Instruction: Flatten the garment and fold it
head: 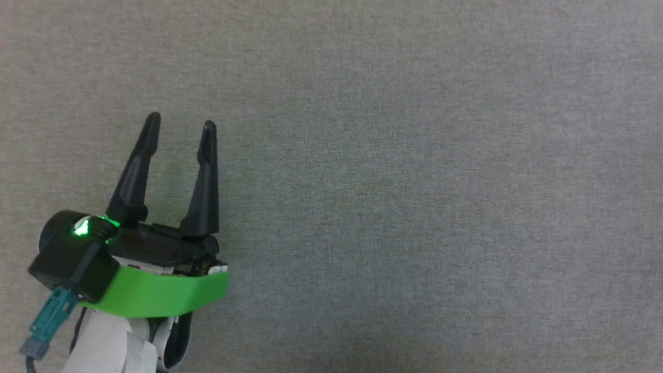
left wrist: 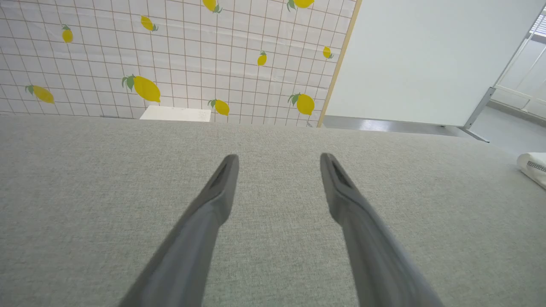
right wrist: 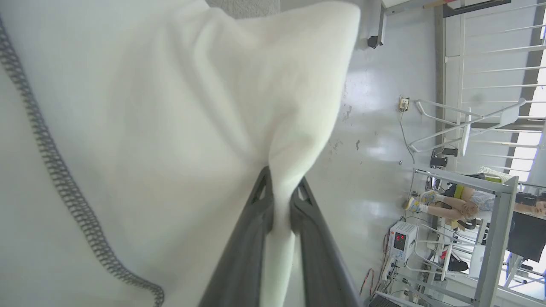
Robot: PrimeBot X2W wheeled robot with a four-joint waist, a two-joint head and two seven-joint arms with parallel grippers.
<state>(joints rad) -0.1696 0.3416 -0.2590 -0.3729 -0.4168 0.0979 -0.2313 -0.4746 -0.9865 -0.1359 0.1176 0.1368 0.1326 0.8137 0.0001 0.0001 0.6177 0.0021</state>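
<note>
"Right wrist view: is the right gripper [right wrist: 281, 187] gripping anything?"
"It is clamping a fold of the white shirt [right wrist: 170, 128], which is draping across the frame's left and centre."
"And the left gripper [head: 181, 122]?"
"It is hovering spread and empty at lower left, over the grey table [head: 414, 155]. I'd judge folding is done and the shirt is being set aside."

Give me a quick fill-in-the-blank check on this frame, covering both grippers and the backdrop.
1. The right gripper is ____ on the white garment.
2. The left gripper stands ____, with nothing between its fingers, over the grey surface.
3. The wall behind that surface is printed with yellow ____.
Missing words: shut; open; lemons.
</note>
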